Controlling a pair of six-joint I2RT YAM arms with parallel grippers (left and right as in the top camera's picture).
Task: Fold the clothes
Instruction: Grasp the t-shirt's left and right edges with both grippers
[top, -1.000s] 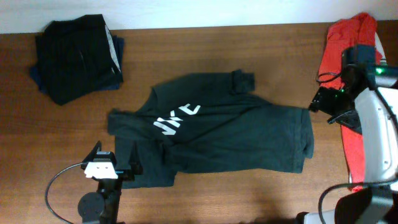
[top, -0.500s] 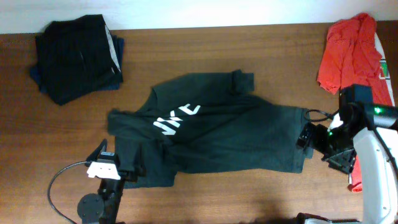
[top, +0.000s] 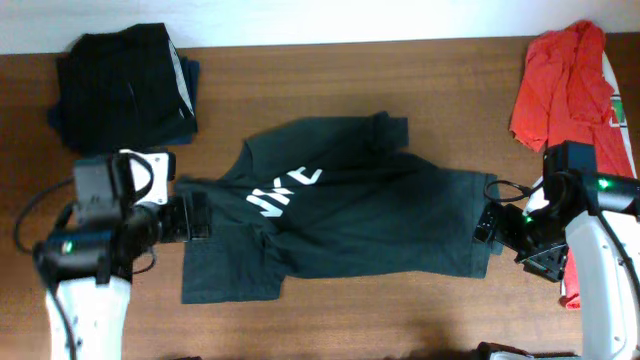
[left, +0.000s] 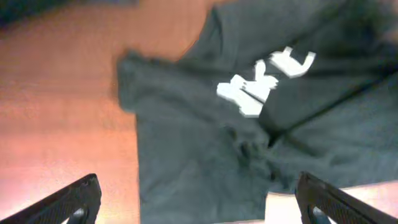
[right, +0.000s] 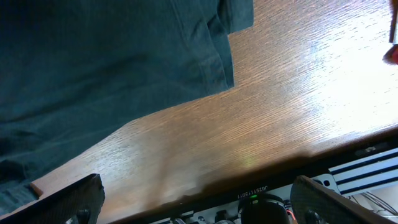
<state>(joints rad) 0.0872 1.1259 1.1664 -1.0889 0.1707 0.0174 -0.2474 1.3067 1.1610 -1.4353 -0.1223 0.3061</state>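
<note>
On the left arm (top: 90, 250) the left jaws stood wide open and empty, the dark T-shirt (top: 340, 205) spread just below and ahead of them, its white lettering (left: 264, 78) farther on. On the right arm (top: 600, 260) the right jaws, also spread and empty, hung over bare table (right: 261, 124) beside the shirt's hem. Well away from the left jaws lay a folded dark pile (top: 125, 90), and well apart from the right jaws a red shirt (top: 560, 85).

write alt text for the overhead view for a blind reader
A dark T-shirt with white lettering lies rumpled on a wooden table, the left gripper at its left edge and the right gripper at its right hem. Folded dark garments sit far left, a red shirt far right.
</note>
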